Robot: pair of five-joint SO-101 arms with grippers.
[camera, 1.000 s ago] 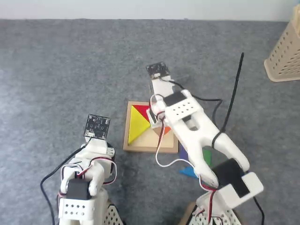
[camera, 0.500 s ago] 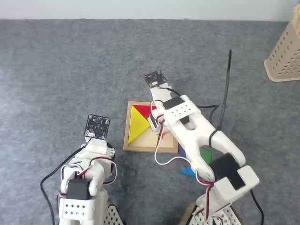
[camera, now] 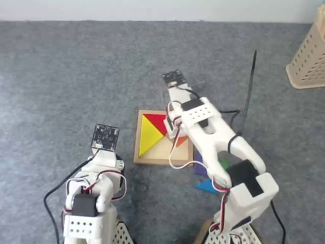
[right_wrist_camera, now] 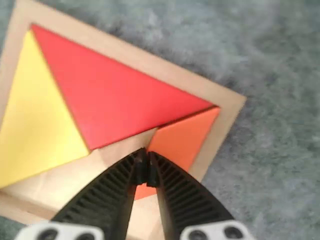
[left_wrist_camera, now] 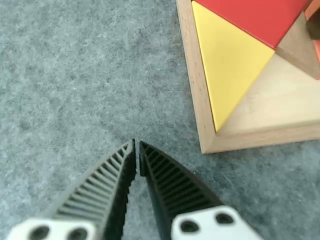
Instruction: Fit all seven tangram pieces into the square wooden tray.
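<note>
Tray (right_wrist_camera: 125,56) | orange piece (right_wrist_camera: 185,137) tip seemingly toward corner | left claw (left_wrist_camera: 136,145), right claw (right_wrist_camera: 146,152) clenched

We see the left gripper (left_wrist_camera: 137,145) over the grey carpeted worktop (left_wrist_camera: 75,65), its two black ridged fingers (left_wrist_camera: 170,182) drawn together so that only a sliver of gap parts the tips. Near the tips, but apart from them, lies one corner of the square wooden tray (left_wrist_camera: 196,75). Inside it, a yellow triangle (left_wrist_camera: 227,65) sits flush against the tray's wall, and a red triangle (left_wrist_camera: 255,15) meets it edge to edge. Bare tray floor lies between the yellow triangle and that corner's other wall. Beyond it we see an orange-red sliver (left_wrist_camera: 316,47) whose shape we cannot tell.
</note>
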